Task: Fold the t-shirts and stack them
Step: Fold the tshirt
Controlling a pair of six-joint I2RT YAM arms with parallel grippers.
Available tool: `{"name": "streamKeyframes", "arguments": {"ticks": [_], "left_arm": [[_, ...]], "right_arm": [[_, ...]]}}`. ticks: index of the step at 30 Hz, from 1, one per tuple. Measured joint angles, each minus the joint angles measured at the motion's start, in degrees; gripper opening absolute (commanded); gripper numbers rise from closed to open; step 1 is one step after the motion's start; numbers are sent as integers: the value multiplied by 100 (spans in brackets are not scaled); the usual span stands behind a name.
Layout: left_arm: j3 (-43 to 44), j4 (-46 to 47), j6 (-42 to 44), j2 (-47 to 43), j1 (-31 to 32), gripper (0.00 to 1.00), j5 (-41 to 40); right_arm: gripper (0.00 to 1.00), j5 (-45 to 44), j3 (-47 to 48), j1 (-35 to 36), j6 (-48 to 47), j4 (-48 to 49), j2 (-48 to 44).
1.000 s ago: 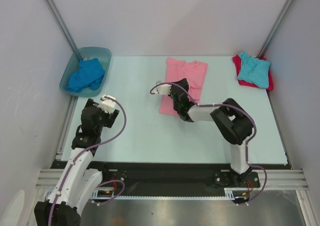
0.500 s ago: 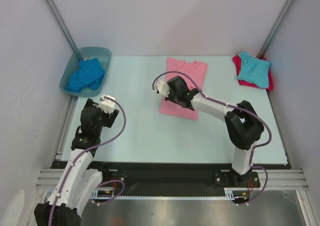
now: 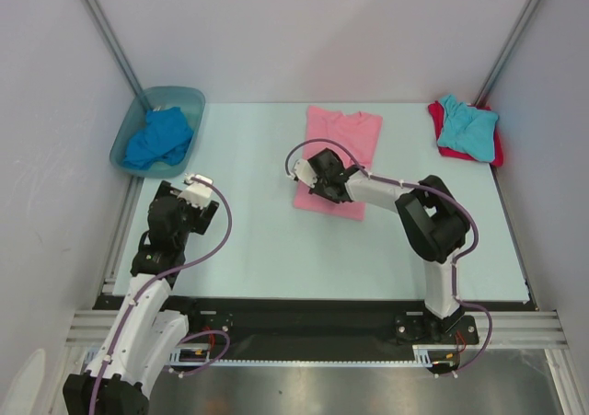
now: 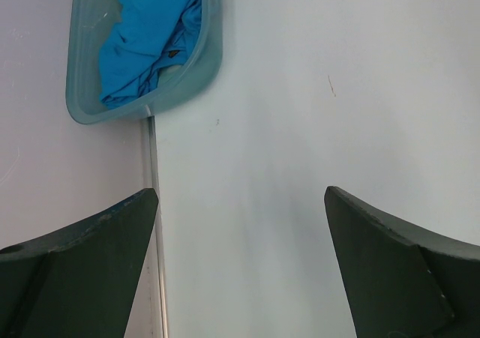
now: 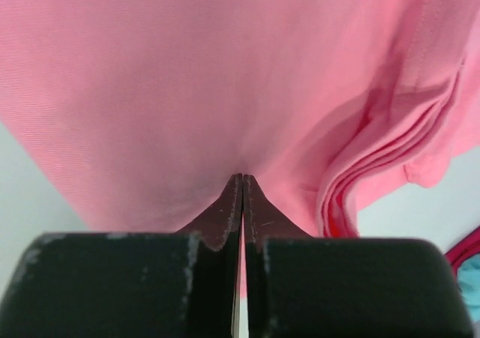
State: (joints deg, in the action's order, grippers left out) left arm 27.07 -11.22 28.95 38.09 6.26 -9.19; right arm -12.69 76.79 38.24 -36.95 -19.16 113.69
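From above, the pink t-shirt (image 3: 348, 144) lies folded lengthwise toward 12 o'clock on the table (image 3: 258, 240). The right gripper (image 3: 313, 178) sits low over the shirt's lower middle. At 10 o'clock a tub (image 3: 124, 139) holds the crumpled royal blue t-shirt (image 3: 158, 137). At 2 o'clock the turquoise t-shirt (image 3: 467, 125) rests on the red t-shirt (image 3: 436, 113). The left gripper (image 3: 189, 194) hangs at 9 o'clock, well apart from any cloth. In the left wrist view, the left gripper (image 4: 240, 263) has its jaws spread wide over bare table, with the tub (image 4: 210, 53) and royal blue t-shirt (image 4: 150, 31) at 11 o'clock. In the right wrist view, the right gripper (image 5: 241, 184) is pressed together, its tips on top of the pink t-shirt (image 5: 150, 91). The shirt's stacked edges show at 3 o'clock.
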Motion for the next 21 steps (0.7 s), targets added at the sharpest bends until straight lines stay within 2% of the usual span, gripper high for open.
{"name": "streamKeyframes", "arguments": {"ticks": [11, 21], "left_arm": [[0, 0, -2, 0, 0, 100, 20], [0, 0, -2, 0, 0, 100, 39]], "right_arm": [[0, -354, -15, -369, -107, 299, 0], [0, -1602, -527, -424, -1154, 2328, 17]]}}
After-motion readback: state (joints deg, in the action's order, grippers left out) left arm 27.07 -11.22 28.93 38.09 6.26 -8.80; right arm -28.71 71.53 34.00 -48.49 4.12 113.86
